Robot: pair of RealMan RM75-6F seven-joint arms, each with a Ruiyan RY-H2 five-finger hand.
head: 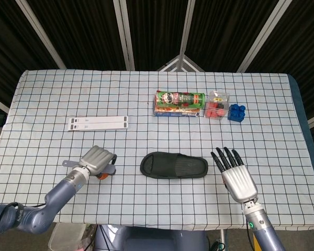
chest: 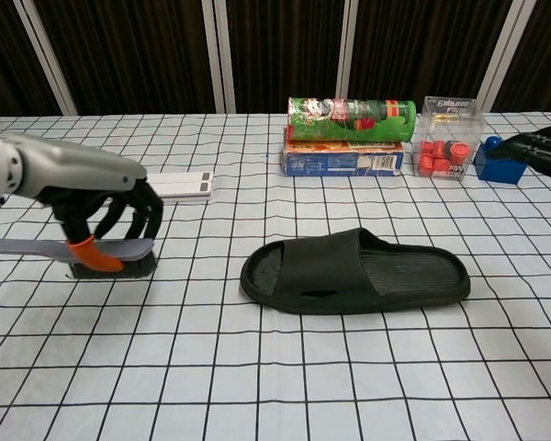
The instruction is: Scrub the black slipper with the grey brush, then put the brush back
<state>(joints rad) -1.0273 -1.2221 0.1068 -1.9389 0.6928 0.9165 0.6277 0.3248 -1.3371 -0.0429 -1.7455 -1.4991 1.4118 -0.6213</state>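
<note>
Gripping: left hand (chest: 110, 216) curled over grey brush (chest: 110, 255), bristles down above tabletop (chest: 275, 386).
Idle: right hand (head: 236, 175) spread, holding nothing, right of black slipper (chest: 354, 271).
Risk: shallow hold could drop brush; unpinned slipper might slide when scrubbed.

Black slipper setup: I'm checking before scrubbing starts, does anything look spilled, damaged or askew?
Nothing stands out. The black slipper lies flat, sole down, and the left robot hand is closed over the grey brush, which is held bristles down above the cloth.

black slipper (chest: 354, 270) — sole down, table centre | grey brush (chest: 92, 252) — bristles down, left of it
</note>
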